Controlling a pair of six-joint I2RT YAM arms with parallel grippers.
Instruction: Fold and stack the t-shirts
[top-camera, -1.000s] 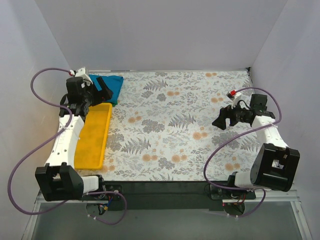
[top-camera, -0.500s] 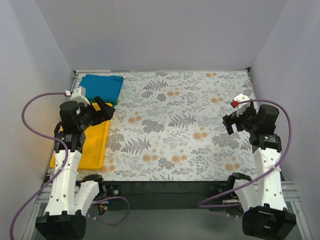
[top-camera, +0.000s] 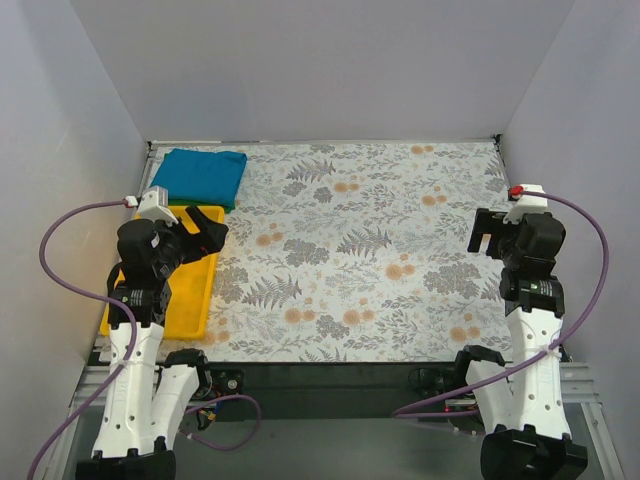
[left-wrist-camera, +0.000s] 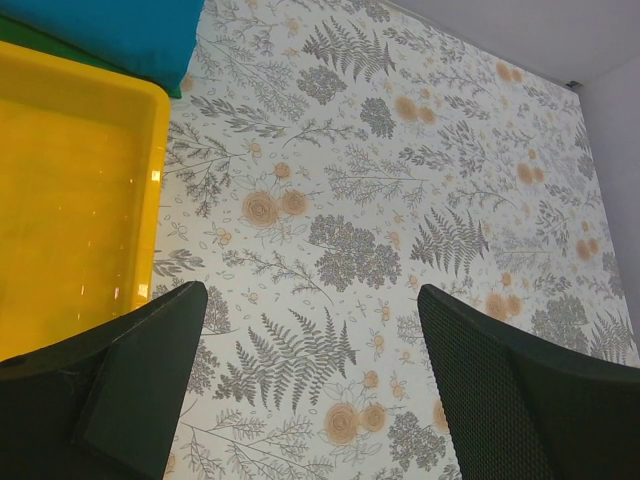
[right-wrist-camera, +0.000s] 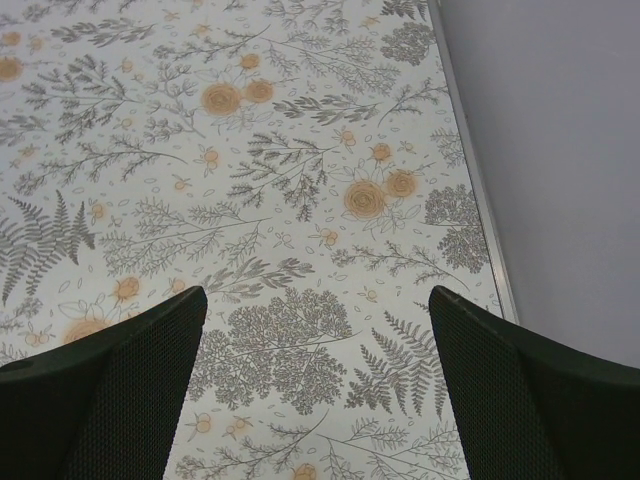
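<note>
Since the two t-shirts are already piled up, the blue t-shirt (top-camera: 205, 172) is seen on top, and only a thin edge of the green t-shirt (left-wrist-camera: 20, 32) is seen under it. The pile is found just past the far end of the yellow tray (top-camera: 190, 300). Its long side is laid across, from left to right, while the tray is laid the other way, from near to far.

The left pincer (top-camera: 205, 232) is held up over the far right edge of the tray. Its two fingers are spread wide and nothing is pinched between them. From this pincer, the pile is found ahead and a little to the left, quite near.

The right pincer (top-camera: 490, 232) is also spread wide, and nothing is held in it. It is kept well apart from the tray, over by the right side of the flowery table (top-camera: 360, 240). So the left arm is judged to be the nearer one, if the pile is to be touched again.

Nothing is seen inside the part of the tray that shows. Both shirts look folded, so the job is judged to be about done.
</note>
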